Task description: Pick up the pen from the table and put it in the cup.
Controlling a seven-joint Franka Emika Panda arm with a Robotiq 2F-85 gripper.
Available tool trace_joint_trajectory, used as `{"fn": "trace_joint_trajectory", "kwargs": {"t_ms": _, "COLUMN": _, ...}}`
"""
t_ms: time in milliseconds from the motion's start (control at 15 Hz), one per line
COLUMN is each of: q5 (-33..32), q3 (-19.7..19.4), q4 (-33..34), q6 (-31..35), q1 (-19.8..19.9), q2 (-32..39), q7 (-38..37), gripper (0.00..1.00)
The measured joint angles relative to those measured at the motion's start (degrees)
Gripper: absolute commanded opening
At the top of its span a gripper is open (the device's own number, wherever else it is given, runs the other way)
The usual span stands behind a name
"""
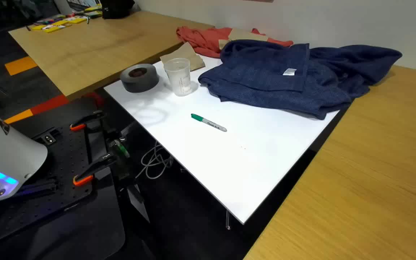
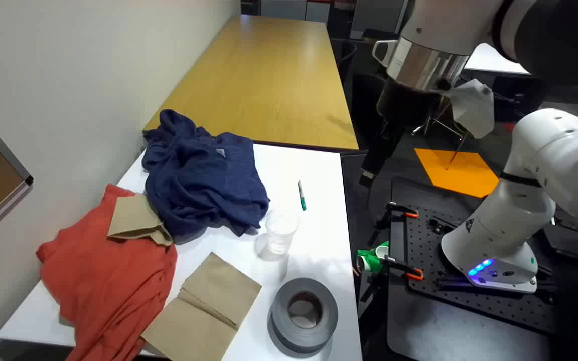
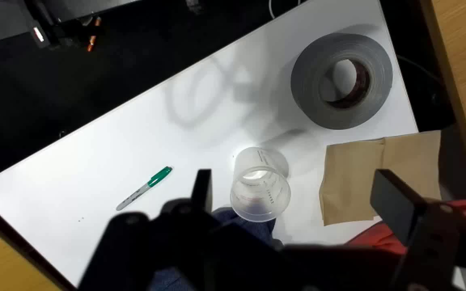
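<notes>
The pen, green at one end with a pale barrel, lies on the white table [image 1: 265, 166]. It shows in both exterior views [image 1: 208, 122] [image 2: 301, 195] and in the wrist view [image 3: 144, 188]. The translucent cup stands upright on the table, also in both exterior views [image 1: 179, 77] [image 2: 280, 233] and the wrist view [image 3: 259, 194]. The cup's inside looks empty. My gripper [image 3: 299, 194] is open and empty, its fingers wide apart. In an exterior view the gripper [image 2: 368, 175] hangs high, pointing down, apart from the pen and cup.
A grey tape roll [image 3: 308, 87] and folded brown paper [image 3: 352, 182] lie near the cup. A navy towel [image 1: 258, 79] and a red cloth [image 2: 113, 281] are heaped along the wall side. Wooden tables [image 1: 374, 173] [image 1: 96, 47] adjoin both ends.
</notes>
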State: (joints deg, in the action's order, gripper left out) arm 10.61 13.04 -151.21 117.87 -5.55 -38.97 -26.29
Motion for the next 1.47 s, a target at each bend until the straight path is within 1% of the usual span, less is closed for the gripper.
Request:
{"fn": "trace_joint_trajectory", "kwargs": {"t_ms": 1067, "q5": -0.21, "q3": -0.01, "q4": 0.00, "q6": 0.20, "q1": 0.24, "q2": 0.33, "q7": 0.00, "gripper": 1.00}}
{"fn": "trace_joint_trajectory", "kwargs": {"t_ms": 1267, "q5": -0.65, "q3": -0.07, "q4": 0.00, "q6": 1.39, "q1": 1.71, "q2": 1.36, "q7": 0.00, "gripper": 1.00}}
{"fn": "trace_joint_trajectory", "kwargs": {"t_ms": 1467, "q5": -1.11, "q3": -0.38, "q4": -0.01, "q6": 4.81, "q1": 4.04, "q2": 3.58, "q7": 0.00, "gripper": 1.00}}
